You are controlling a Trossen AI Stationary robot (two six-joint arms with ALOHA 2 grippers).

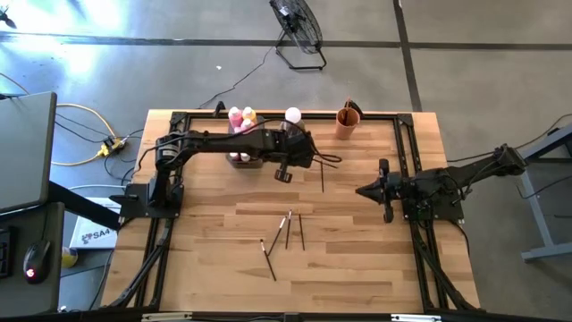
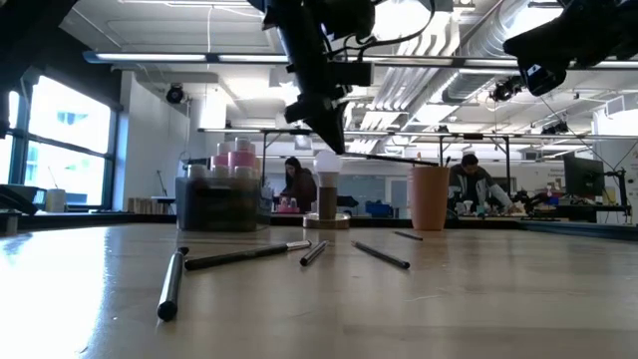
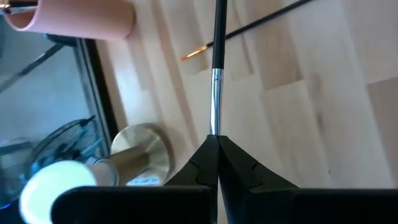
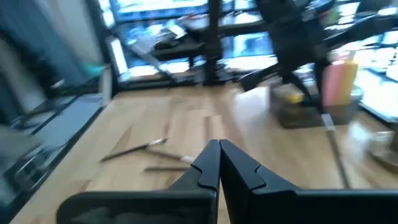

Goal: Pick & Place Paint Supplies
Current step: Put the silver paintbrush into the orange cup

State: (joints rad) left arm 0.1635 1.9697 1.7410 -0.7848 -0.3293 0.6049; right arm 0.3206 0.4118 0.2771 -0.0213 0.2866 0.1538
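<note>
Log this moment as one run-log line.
left gripper: shut on paintbrush, raised near orange cup | right gripper: shut, empty, waiting right | loose brushes: on table

Pink bottle [image 1: 235, 115], yellow bottle [image 1: 249, 114], orange cup [image 1: 348, 122].

Landmark: grey rectangular tray [image 1: 246, 159], far-left part of table.

Pink plastic paint bottle [image 1: 236, 117] and yellow plastic paint bottle [image 1: 249, 115]: upright in tray, far side, side by side. Tiny white-capped bottles [image 1: 239, 157]: in tray, near edge, count unclear.

Thin dark-handled paintbrush with metal ferrule [image 3: 216, 68]: clamped at ferrule end between shut left gripper [image 3: 217, 142] fingers, handle pointing away, right of tray, above table.

Loose dark paintbrush [image 1: 322, 177]: flat, right of tray.

Four dark paintbrushes [image 1: 288, 229]: flat, scattered, well apart from tray, nearer front edge.
</note>
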